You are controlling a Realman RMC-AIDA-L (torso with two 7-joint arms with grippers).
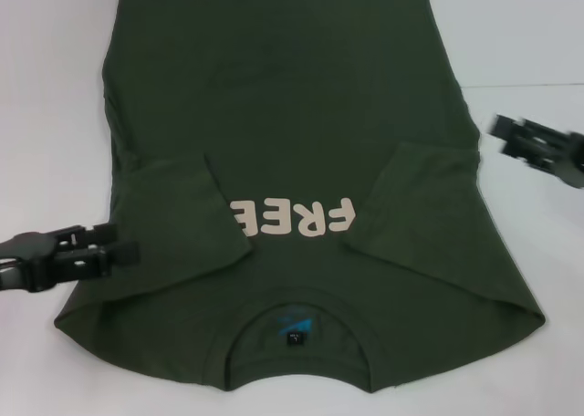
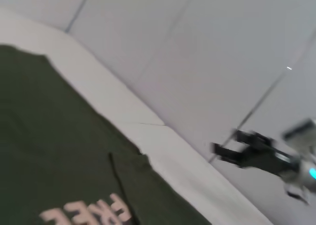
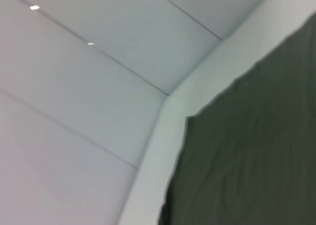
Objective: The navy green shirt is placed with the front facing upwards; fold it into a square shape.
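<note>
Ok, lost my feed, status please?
Left gripper over shirt's left edge, right gripper off right side. Dark olive-green cotton shirt flat, both sleeves folded inward. Nothing obstructing.

The navy green shirt point(image 1: 292, 161) is laid flat, front up, collar nearest the robot. Both short sleeves are folded inward onto the chest, partly flanking the cream "FREE" lettering point(image 1: 292, 217).

The shirt point(image 1: 274, 115) was a dark olive green all over, plain but for cream block letters point(image 1: 290, 217) across the chest. Inside the collar sat a small label point(image 1: 294, 328), blue over black as far as I could make out. The table point(image 1: 55, 97) beneath was white, and both grippers were black.
</note>
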